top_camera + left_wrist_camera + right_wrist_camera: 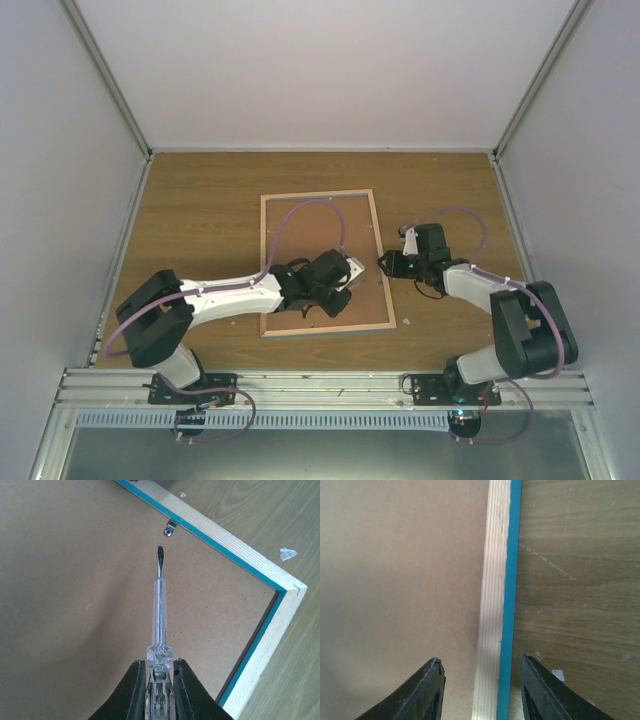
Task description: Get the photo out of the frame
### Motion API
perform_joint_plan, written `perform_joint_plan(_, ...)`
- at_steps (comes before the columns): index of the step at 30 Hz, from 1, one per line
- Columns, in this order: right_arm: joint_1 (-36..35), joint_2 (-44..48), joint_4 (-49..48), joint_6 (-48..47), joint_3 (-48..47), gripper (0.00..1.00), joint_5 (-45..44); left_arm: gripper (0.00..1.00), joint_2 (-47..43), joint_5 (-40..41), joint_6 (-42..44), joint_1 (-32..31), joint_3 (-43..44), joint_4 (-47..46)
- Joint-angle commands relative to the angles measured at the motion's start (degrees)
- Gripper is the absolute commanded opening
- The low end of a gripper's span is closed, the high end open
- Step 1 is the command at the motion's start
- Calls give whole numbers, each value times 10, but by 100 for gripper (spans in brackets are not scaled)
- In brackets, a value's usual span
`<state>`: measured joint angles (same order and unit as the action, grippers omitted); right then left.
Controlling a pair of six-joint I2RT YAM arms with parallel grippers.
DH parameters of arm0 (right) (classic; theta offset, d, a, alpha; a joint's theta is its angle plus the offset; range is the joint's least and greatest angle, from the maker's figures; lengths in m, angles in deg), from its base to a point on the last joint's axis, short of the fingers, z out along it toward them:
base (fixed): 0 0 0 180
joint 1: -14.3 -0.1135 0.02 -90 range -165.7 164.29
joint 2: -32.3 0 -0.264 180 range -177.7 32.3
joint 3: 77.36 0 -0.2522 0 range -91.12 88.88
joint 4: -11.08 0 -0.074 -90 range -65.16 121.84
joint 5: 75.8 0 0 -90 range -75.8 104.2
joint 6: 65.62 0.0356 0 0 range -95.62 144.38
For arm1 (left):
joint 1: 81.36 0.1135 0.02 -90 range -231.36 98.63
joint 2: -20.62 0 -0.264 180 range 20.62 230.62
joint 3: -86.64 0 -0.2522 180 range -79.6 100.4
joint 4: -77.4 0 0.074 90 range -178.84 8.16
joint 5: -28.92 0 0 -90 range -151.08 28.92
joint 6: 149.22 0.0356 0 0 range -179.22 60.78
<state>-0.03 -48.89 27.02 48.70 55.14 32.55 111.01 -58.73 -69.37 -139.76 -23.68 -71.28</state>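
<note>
My left claw (159, 672) is clamped on the clear handle of a screwdriver (158, 605), whose shaft runs straight ahead of the fingers; I judge that is so the blade can lever the small metal clip (170, 529) just beyond its tip, which it does not yet touch; the clip pins the brown backing panel (75, 590) into the frame (240, 560), lying face down beneath the claw. My right claw (480, 662) is partly open, one finger on either side of the frame's pale rail, likely to steady it; I cannot tell whether it touches. The photo is hidden, presumably under the panel. Only the left wrist view shows the clip and blade; only the top view shows both arms over the frame's right side on the table (200, 210).
</note>
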Motion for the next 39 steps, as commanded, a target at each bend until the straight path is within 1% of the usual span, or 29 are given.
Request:
perform_joint_plan(1, 3, -34, -31, -32, -13, 43, 25, 0, 30, -23, 23, 4, 33, -8)
perform_joint_plan(3, 1, -44, -39, -34, -13, 43, 31, 0, 41, -44, 27, 8, 39, -7)
perform_joint_plan(9, -11, -71, -39, -39, -14, 39, 42, 0, 70, -72, 29, 9, 55, 4)
perform_joint_plan(17, -40, -66, -47, -27, 0, 29, 49, 0, 78, -82, 21, 10, 54, 21)
perform_joint_plan(26, -65, -60, -55, -17, 5, 25, 43, 0, 77, -87, 12, 10, 47, 30)
perform_joint_plan(32, -69, -64, -56, -18, 5, 24, 40, 0, 90, -74, 7, 12, 54, 43)
perform_joint_plan(39, -70, -64, -59, -18, 12, 24, 42, 0, 103, -77, 2, 18, 65, 36)
